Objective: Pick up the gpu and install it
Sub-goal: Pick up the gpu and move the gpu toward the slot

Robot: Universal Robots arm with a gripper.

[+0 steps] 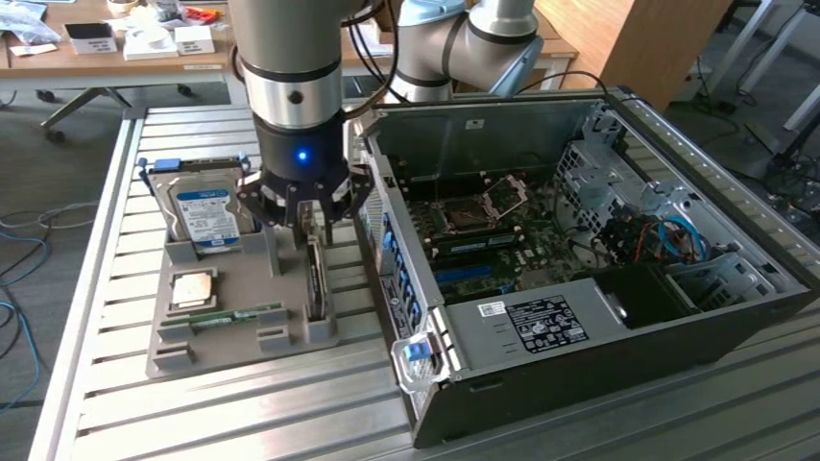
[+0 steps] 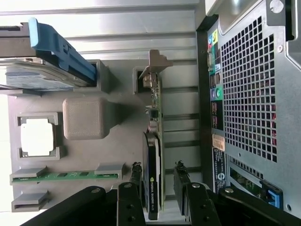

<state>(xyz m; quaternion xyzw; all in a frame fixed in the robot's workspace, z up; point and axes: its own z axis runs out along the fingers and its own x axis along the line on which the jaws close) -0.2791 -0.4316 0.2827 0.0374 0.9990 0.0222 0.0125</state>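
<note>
The gpu (image 1: 315, 280) stands on its long edge in a slot of the grey holder (image 1: 244, 336), on the side nearest the computer case. In the wrist view the gpu (image 2: 153, 141) shows a green board, a dark face and a silvery end bracket. My gripper (image 1: 317, 230) hangs straight above the card's near end. My gripper (image 2: 158, 176) is open, with one finger on each side of the card. A narrow gap shows between the fingers (image 2: 181, 175) and the board.
The holder also carries a blue-labelled hard drive (image 1: 205, 213), a square CPU (image 1: 192, 288) and a green RAM stick (image 1: 237, 315). The open computer case (image 1: 577, 240) lies right beside the holder, motherboard exposed. Its perforated rear panel (image 2: 249, 94) is close to the gripper.
</note>
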